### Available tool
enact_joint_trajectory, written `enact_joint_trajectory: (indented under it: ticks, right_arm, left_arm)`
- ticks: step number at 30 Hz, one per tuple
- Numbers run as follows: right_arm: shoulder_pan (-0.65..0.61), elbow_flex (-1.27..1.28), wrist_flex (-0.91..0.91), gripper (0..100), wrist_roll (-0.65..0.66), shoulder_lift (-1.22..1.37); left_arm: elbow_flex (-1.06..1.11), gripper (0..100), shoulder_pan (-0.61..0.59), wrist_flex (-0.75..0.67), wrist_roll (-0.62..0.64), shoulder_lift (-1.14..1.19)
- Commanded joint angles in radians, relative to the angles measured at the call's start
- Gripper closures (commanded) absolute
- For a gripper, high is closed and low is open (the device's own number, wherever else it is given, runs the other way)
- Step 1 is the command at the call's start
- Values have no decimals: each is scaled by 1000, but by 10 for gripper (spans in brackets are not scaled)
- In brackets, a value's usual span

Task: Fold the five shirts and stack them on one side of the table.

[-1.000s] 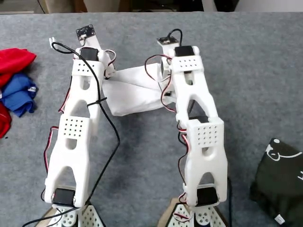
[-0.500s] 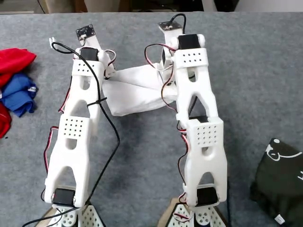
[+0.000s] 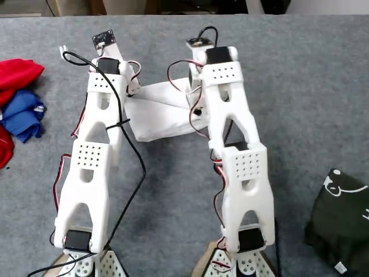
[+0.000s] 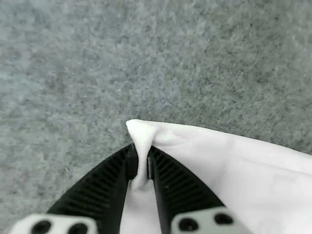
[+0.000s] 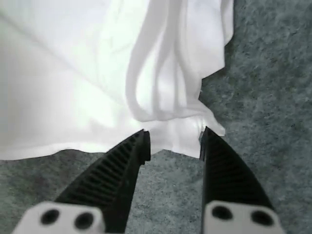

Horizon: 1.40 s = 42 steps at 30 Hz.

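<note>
I am working on the white shirt [image 3: 161, 112], which is lying in the upper centre of the high view, stretched between the two wrists on the grey table [image 3: 300, 86]. Its long axis is running across the frame, from the left arm [image 3: 98, 133] towards the right arm [image 3: 230, 115], rising a little to the right.

The left gripper [image 4: 140, 165] is pinching a corner of the white shirt [image 4: 234, 165] at its left end: the jaws are closed tight, with a small peak of cloth poking out between them. The right gripper [image 5: 175, 134] is hanging with its jaws spread apart and nothing in them. The rumpled edge of the white shirt [image 5: 97, 73] is lying just beyond the fingertips, with grey table showing between them.

So the free end is on the right arm's side, and I am judging that arm to be the one to take it (the left one is already busy). It needs to go forward and down onto that hem before closing.

A red shirt [image 3: 17, 72] and a blue shirt [image 3: 23, 115] are bunched at the left edge, and a black shirt [image 3: 340, 213] is sitting at the lower right.
</note>
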Motion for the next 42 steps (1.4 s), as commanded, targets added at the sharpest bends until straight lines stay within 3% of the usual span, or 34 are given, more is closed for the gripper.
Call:
enact_joint_trajectory:
  ticks: [1,20,29,42]
  right_arm:
    - [-35,-1,18,817,-28,-16]
    - [7,206,-2,760,-52,-232]
    - [12,213,-138,760,-160,-87]
    - [-18,160,-198,776,-118,71]
  left_arm:
    - [-15,982,-17,-12,-8,-13]
    - [-15,982,-17,-12,-8,-13]
    - [-15,982,-17,-12,-8,-13]
    - [-15,982,-17,-14,-8,-13]
